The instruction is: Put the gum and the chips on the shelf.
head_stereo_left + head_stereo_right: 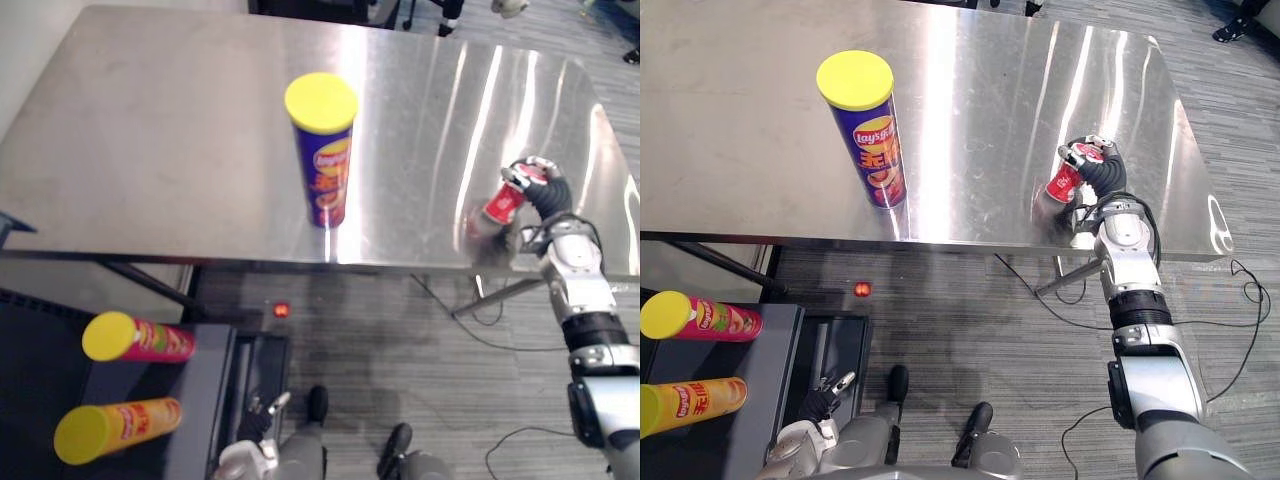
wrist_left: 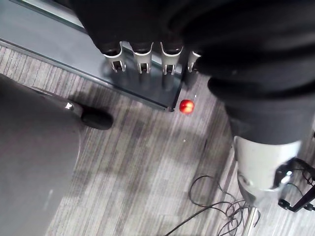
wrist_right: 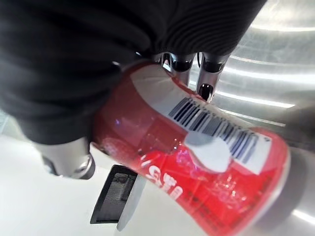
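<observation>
The right hand is curled tight round the small red gum tub over the table's right side; it looks light, hard and slippery, best held round its middle, while the left hand hangs loose.

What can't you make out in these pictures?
- Gum container: upper end mostly hidden by the right hand curled round it, eye views; contact with the table unclear.
- Left hand: small, at the eye views' bottom edge.
- Shelf: cut off by the eye views' left edge.
- Red spot on the floor: too small to identify.
</observation>
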